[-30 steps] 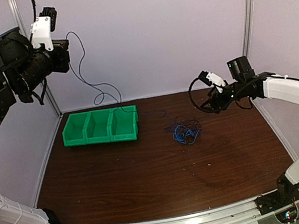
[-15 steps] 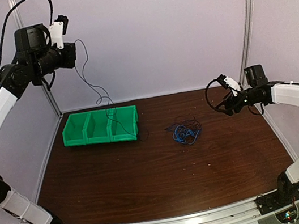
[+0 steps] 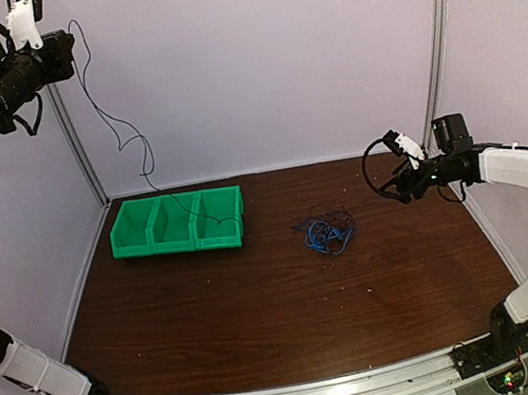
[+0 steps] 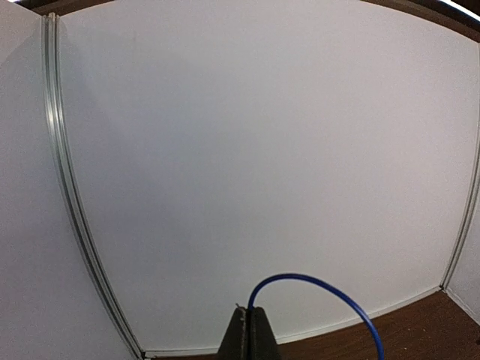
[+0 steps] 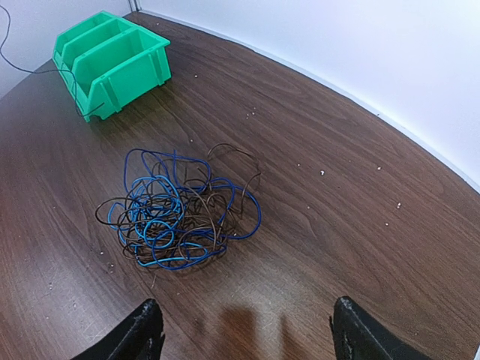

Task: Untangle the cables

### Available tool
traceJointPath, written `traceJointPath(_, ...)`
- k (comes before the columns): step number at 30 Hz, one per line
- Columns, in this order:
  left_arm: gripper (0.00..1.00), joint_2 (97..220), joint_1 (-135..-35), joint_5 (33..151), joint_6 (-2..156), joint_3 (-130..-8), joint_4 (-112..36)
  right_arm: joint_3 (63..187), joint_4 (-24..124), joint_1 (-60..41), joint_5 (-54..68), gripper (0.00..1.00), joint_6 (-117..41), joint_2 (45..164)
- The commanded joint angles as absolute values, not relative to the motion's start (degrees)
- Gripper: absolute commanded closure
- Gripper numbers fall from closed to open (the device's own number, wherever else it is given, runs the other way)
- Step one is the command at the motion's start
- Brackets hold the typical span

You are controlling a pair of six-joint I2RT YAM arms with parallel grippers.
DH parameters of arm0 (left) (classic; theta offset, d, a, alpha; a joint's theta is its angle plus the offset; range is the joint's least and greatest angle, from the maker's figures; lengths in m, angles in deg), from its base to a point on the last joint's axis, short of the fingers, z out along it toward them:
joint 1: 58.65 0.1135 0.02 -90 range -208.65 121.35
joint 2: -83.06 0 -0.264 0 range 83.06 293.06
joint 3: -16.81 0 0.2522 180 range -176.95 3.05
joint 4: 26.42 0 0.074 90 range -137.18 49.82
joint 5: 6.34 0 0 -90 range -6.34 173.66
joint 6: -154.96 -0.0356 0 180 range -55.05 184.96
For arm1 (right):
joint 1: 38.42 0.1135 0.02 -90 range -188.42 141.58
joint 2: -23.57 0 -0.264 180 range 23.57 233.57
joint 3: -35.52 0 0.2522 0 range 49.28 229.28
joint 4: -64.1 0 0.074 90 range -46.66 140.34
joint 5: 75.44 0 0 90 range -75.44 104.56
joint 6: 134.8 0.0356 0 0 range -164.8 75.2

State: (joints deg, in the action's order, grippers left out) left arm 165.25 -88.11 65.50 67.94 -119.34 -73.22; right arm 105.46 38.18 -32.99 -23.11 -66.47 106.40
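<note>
A tangle of thin blue and dark cables (image 3: pixel 326 234) lies on the brown table, right of centre, and is also seen in the right wrist view as the tangle (image 5: pixel 176 214). My left gripper (image 3: pixel 69 41) is raised high at the back left, shut on one thin blue cable (image 4: pixel 315 279) that arcs out from its fingertips (image 4: pixel 250 330). That cable (image 3: pixel 121 130) hangs in a long loose line down to the green bin. My right gripper (image 3: pixel 391 188) hovers right of the tangle, open and holding nothing, with its fingers (image 5: pixel 142 334) spread wide just short of the tangle.
A green three-compartment bin (image 3: pixel 178 222) stands at the back left of the table, also seen as the bin (image 5: pixel 112 64) from the right wrist. White walls with metal posts (image 3: pixel 436 27) close the back and sides. Small crumbs dot the wood.
My left arm has swung up and to the left, lifting the held cable higher so it hangs longer over the bin. The right arm drew back to the right, then stayed still.
</note>
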Motion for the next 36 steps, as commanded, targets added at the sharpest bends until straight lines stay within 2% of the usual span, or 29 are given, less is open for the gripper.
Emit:
traceJointPath(1, 1.00, 162.65, -88.19, 62.08, 66.13, -120.70, -69.41, 104.82, 38.64, -33.11, -24.73, 0.22, -67.13, 106.75)
traceJointPath(6, 1.00, 163.80, -88.19, 55.91, 61.97, -122.99, -70.55, 105.04, 38.28, -33.01, -25.39, 0.22, -67.22, 107.15)
traceJointPath(9, 1.00, 163.72, -88.19, 63.13, 64.31, -125.19, -74.32, 104.96, 38.08, -33.02, -26.29, 0.22, -67.29, 107.08)
traceJointPath(12, 1.00, 162.01, -88.06, 58.61, 65.62, -121.14, -72.67, 104.90, 38.08, -33.00, -26.49, 0.22, -67.30, 107.51)
traceJointPath(20, 1.00, 165.33, -79.93, 56.28, 63.53, -121.96, -73.19, 105.35, 37.17, -33.00, -27.72, 0.22, -67.47, 108.82)
traceJointPath(36, 1.00, 177.61, -62.24, 72.56, 69.81, -133.12, -73.30, 105.26, 36.74, -32.97, -28.75, 0.23, -67.56, 110.35)
